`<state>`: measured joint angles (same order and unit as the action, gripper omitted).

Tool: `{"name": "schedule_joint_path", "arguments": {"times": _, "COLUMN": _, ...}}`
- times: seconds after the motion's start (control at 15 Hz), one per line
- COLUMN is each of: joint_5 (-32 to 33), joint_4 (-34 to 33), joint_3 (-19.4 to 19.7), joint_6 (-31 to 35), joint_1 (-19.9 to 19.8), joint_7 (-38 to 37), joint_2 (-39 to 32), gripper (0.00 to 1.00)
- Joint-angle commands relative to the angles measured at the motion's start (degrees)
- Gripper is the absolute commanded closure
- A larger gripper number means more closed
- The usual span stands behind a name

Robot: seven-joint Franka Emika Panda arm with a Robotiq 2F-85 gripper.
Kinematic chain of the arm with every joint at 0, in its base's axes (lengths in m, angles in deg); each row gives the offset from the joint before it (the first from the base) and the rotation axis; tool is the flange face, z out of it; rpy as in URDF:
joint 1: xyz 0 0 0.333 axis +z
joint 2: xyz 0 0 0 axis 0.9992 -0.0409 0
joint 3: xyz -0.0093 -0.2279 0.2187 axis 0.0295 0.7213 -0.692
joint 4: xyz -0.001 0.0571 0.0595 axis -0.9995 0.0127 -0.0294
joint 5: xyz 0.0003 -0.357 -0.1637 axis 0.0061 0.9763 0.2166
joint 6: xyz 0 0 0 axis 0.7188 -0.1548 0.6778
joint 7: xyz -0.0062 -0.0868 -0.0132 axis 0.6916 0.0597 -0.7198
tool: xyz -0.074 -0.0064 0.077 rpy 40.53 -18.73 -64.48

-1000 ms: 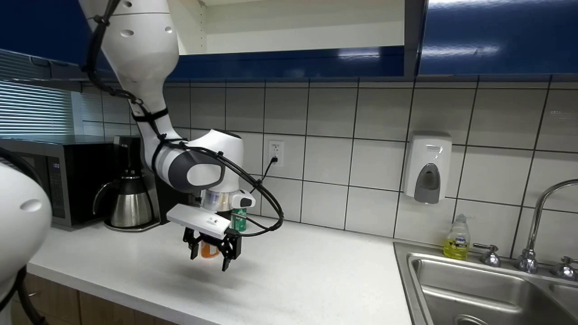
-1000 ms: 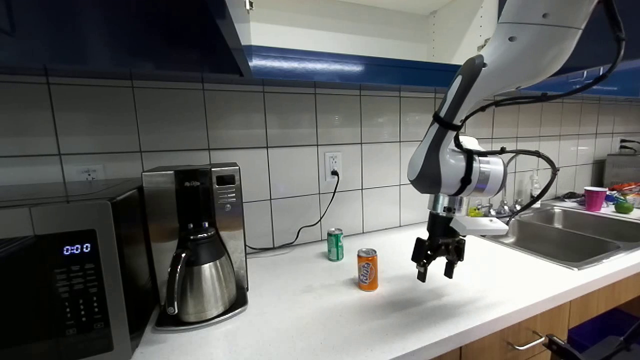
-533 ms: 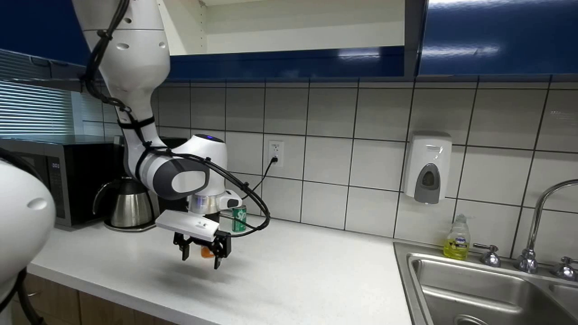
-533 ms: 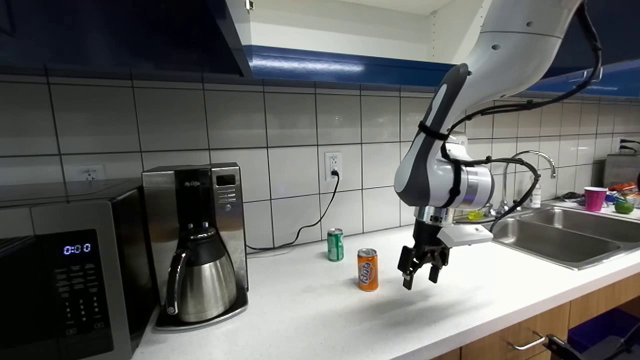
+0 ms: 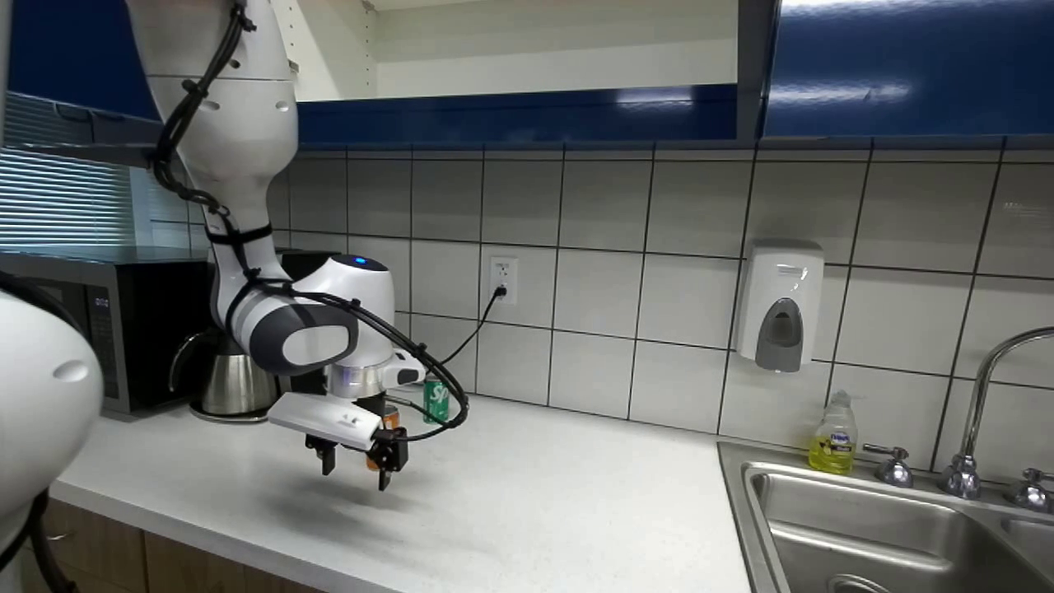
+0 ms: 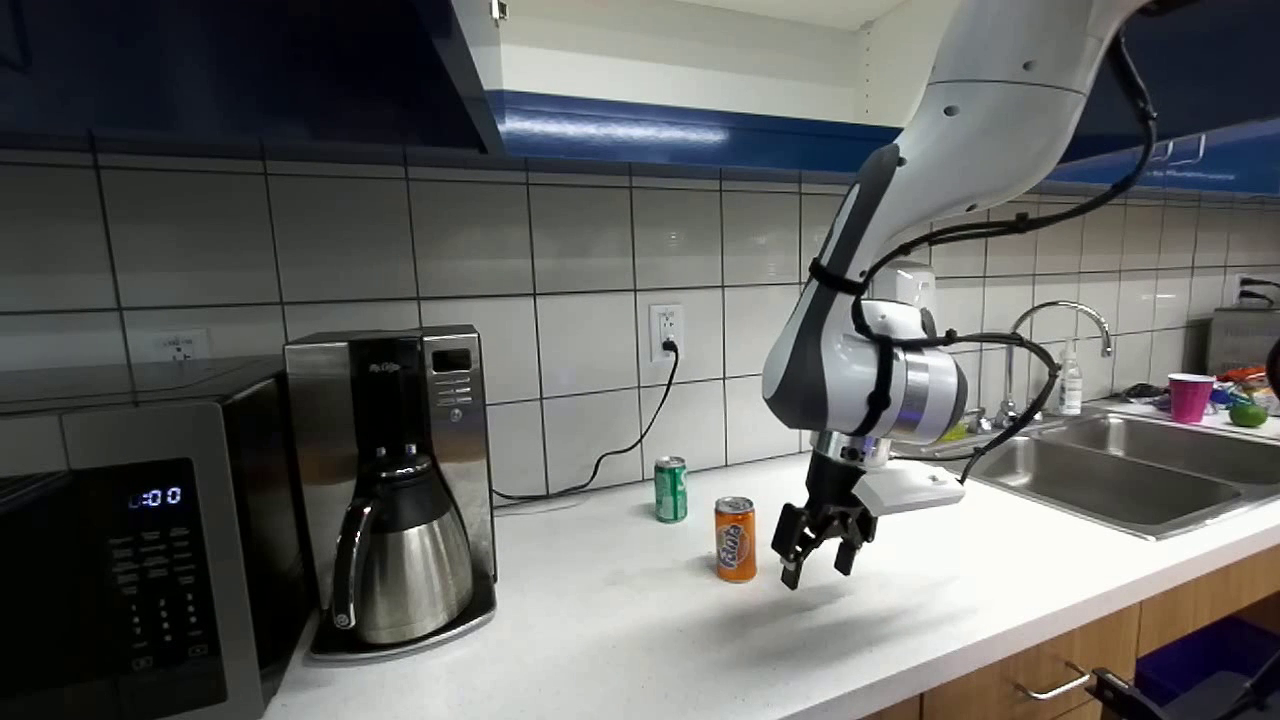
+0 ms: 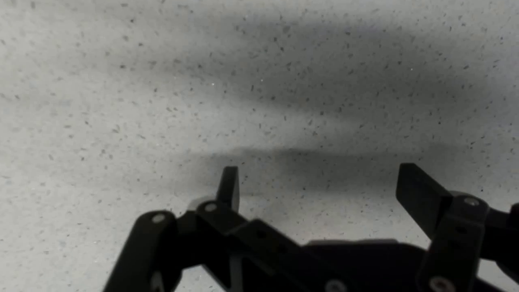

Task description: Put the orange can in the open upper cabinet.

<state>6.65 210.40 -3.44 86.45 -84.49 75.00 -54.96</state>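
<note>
The orange can [image 6: 735, 540] stands upright on the white counter in an exterior view. In an exterior view it is mostly hidden behind my gripper, with a bit of orange [image 5: 390, 418] showing. My gripper [image 6: 818, 573] points down, open and empty, a little above the counter and beside the can, not touching it. It also shows in an exterior view [image 5: 356, 478]. In the wrist view its fingers [image 7: 318, 172] are wide apart with only speckled counter between them; the can is out of that view. The open upper cabinet [image 5: 560, 53] shows its pale interior above, also in an exterior view [image 6: 680, 55].
A small green can [image 6: 670, 490] stands behind the orange can by the tiled wall. A coffee maker [image 6: 390, 490] and a microwave [image 6: 130, 540] stand at one end of the counter. A sink [image 5: 889, 527] with dish soap [image 5: 834, 436] is at the other end.
My gripper has moved left in both exterior views and lower, coming closer to the orange can. Its fingers stay open. The cans have not moved.
</note>
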Motion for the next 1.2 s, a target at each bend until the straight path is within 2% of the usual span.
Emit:
{"name": "schedule_joint_path", "arguments": {"times": 0.0, "joint_5": -6.46, "joint_4": -1.81, "joint_3": -3.66, "joint_6": 2.78, "joint_1": -1.40, "joint_7": 4.60, "joint_2": -1.68, "gripper": 0.00}}
{"name": "schedule_joint_path", "arguments": {"times": 0.53, "joint_5": -13.69, "joint_4": -4.77, "joint_3": -7.44, "joint_6": 7.50, "joint_1": -2.56, "joint_7": 8.22, "joint_2": -4.03, "gripper": 0.00}}
{"name": "schedule_joint_path", "arguments": {"times": 1.13, "joint_5": -21.64, "joint_4": -9.24, "joint_3": -13.12, "joint_6": 11.08, "joint_1": -6.94, "joint_7": 12.55, "joint_2": -7.03, "gripper": 0.00}}
